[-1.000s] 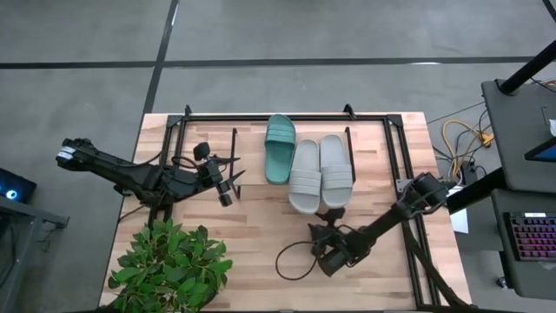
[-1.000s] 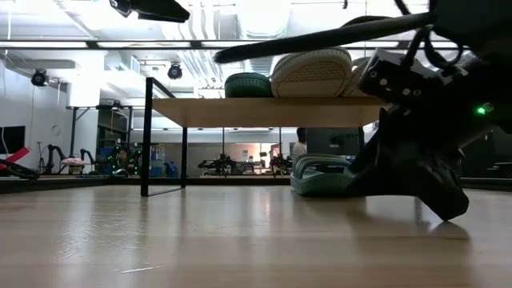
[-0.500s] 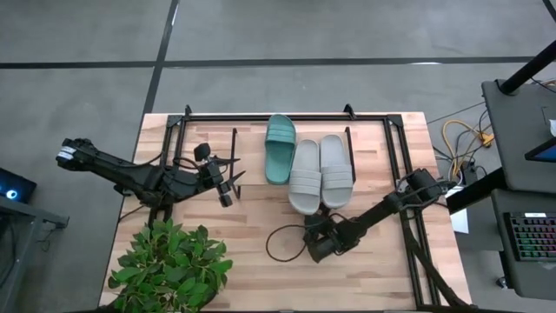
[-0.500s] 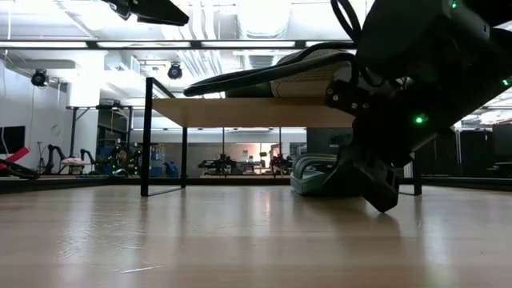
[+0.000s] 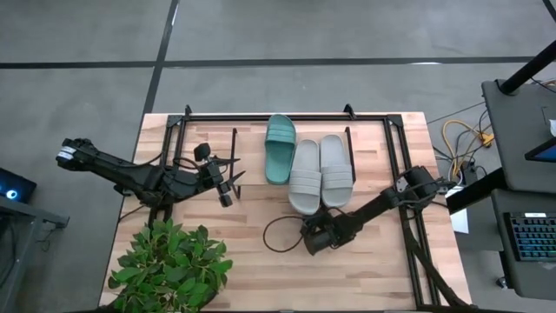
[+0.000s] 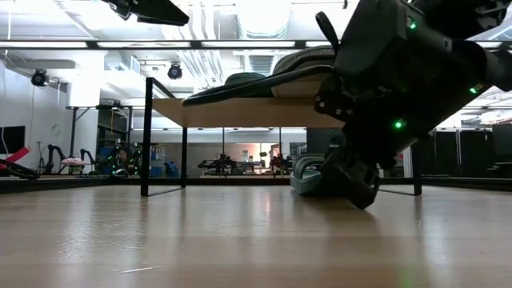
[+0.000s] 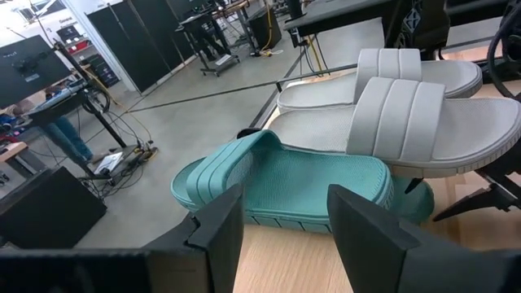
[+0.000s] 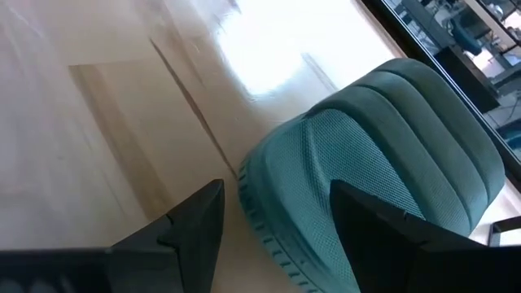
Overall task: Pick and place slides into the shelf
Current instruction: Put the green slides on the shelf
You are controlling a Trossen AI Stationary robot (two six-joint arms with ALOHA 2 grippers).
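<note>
Since a second ago the right gripper (image 5: 314, 241), jaws wide and empty, has slid toward twelve o'clock on the worktop (image 5: 243, 261), nosing at the teal slide (image 8: 383, 179) under the shelf (image 6: 248, 112); the left gripper (image 5: 228, 181) waits, part-open.

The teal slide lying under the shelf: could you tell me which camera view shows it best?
The right wrist view: the teal slide under the shelf fills the frame just beyond the open right gripper. The low view shows only a sliver behind that arm. The high view hides it beneath the shelf; the left wrist view misses it.

A robotics lab: a concrete floor (image 5: 347, 30), dark equipment stands (image 7: 212, 37), loose cables (image 5: 459, 137) and ceiling ducts (image 6: 200, 60).
</note>
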